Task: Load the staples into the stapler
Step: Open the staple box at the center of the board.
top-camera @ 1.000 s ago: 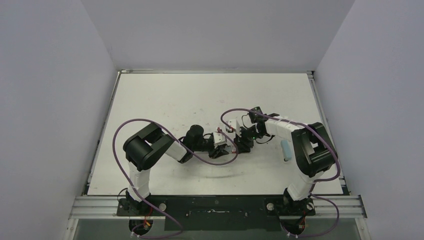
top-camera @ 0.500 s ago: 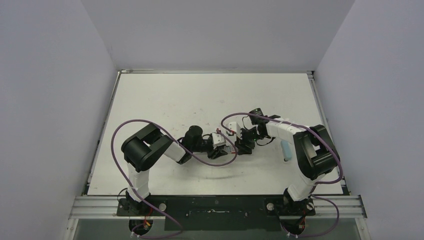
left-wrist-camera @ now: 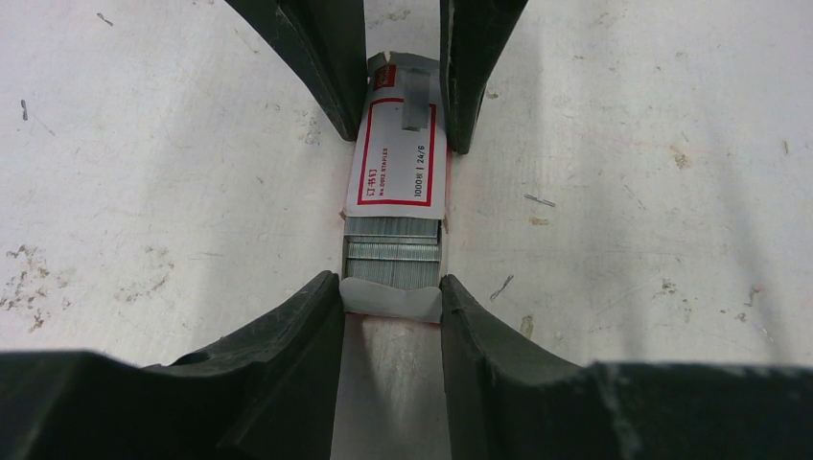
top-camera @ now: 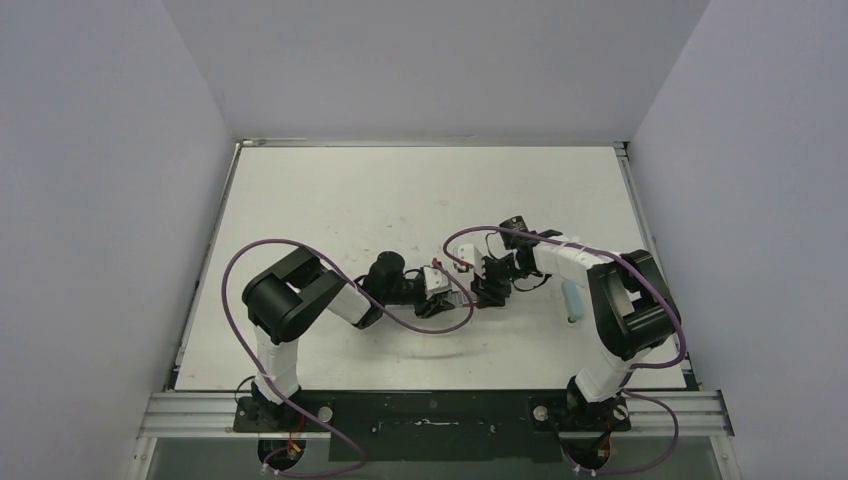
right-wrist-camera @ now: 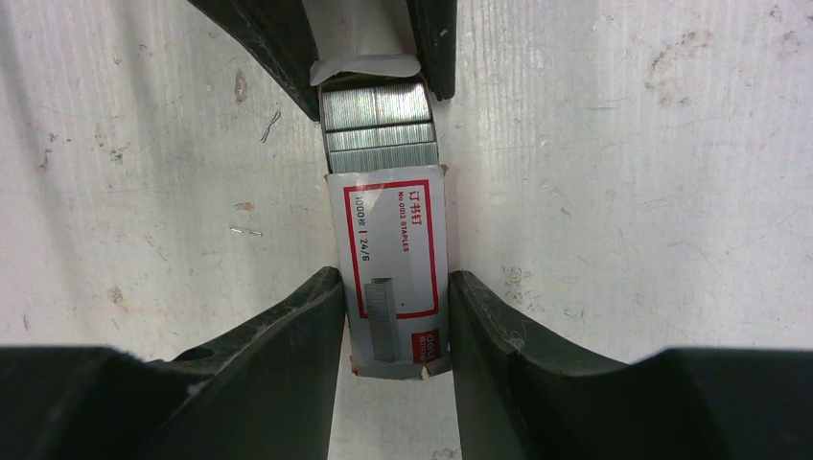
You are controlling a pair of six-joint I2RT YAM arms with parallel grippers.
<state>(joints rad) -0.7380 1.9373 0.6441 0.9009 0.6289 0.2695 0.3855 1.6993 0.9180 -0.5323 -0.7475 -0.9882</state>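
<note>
The staples show as silvery strips in the drawn-out inner tray of a small red-and-white box, which lies low over the table. My left gripper is shut on the tray's white end flap. My right gripper is shut on the far end of the outer sleeve, so both grippers hold the box end to end. From the right wrist the bare strips sit beyond the sleeve. In the top view the grippers meet at mid-table. A slim pale blue object, apparently the stapler, lies inside the bend of my right arm.
Loose single staples and scuff marks dot the white tabletop. Purple cables loop over both arms. Grey walls close in the table at the left, right and back.
The right arm has shifted slightly, its elbow a little lower and its wrist farther from the left gripper. The left arm has hardly moved. The box stays held between both grippers.
</note>
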